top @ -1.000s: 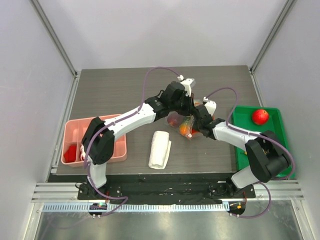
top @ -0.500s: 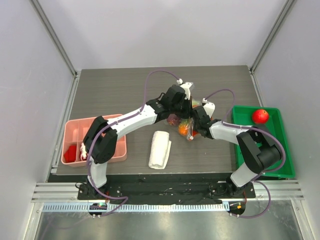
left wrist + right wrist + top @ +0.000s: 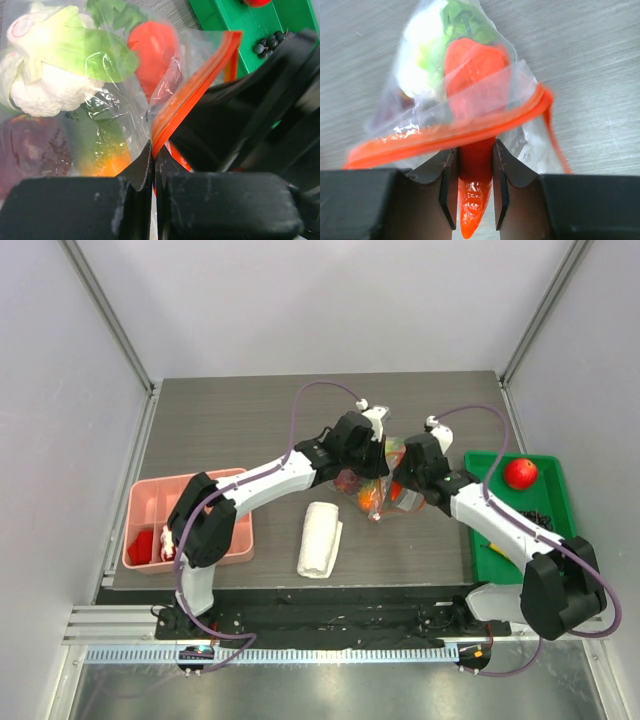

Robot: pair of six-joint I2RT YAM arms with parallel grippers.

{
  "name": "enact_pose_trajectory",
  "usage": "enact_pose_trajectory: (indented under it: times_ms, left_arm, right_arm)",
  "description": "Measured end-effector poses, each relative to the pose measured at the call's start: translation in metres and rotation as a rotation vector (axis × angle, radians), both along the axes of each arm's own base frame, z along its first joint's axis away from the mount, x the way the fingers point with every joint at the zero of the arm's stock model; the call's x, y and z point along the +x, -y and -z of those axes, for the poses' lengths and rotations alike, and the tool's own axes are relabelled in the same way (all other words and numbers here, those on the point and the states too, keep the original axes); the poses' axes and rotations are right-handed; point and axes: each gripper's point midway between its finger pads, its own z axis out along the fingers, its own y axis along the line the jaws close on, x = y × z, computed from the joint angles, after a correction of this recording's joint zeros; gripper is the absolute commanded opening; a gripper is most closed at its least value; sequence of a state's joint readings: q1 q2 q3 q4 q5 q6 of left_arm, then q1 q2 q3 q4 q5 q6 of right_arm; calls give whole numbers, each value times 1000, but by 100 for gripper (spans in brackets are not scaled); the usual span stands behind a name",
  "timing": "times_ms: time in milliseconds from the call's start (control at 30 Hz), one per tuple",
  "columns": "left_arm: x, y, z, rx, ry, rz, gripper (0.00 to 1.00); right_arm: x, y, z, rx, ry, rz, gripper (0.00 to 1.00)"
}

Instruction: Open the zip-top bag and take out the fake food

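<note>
The clear zip-top bag (image 3: 366,488) lies mid-table between both grippers, its mouth open. In the left wrist view the bag (image 3: 100,100) holds fake food: a white-and-green cauliflower (image 3: 45,75), a red piece, an orange piece and a dark purple piece. My left gripper (image 3: 375,462) (image 3: 153,155) is shut on the orange-red zip strip (image 3: 195,85). My right gripper (image 3: 398,490) (image 3: 474,150) is shut on an orange-red carrot (image 3: 472,210). The carrot's tip points out of the mouth, and its green top is still inside the bag (image 3: 435,75). The zip strip (image 3: 420,142) crosses just above the jaws.
A green tray (image 3: 490,480) at the right holds a red fruit (image 3: 520,473) and dark grapes (image 3: 540,517). A folded white cloth (image 3: 320,538) lies near the front. A pink compartment tray (image 3: 215,525) with red pieces stands at the left.
My right arm has raised its wrist and drawn back to the right, its jaws still at the bag's mouth. The left gripper has kept its hold on the strip.
</note>
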State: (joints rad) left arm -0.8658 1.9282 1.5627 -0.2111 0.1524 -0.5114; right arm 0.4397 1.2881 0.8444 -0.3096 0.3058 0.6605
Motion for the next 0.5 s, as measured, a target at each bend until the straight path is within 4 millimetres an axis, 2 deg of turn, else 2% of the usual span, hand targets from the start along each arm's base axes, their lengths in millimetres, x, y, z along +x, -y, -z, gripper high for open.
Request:
enact_pose_trajectory:
  times_ms: [67, 167, 333, 500]
  left_arm:
    - [0, 0, 0, 0, 0, 0, 0]
    - [0, 0, 0, 3, 2, -2, 0]
    - [5, -4, -1, 17, 13, -13, 0]
    - [19, -5, -16, 6, 39, -37, 0]
  right_arm:
    - [2, 1, -8, 51, -9, -11, 1]
    - [-7, -4, -11, 123, -61, -56, 1]
    - [-41, -23, -29, 261, -126, -188, 1]
    - [-76, -29, -53, 359, -148, -292, 1]
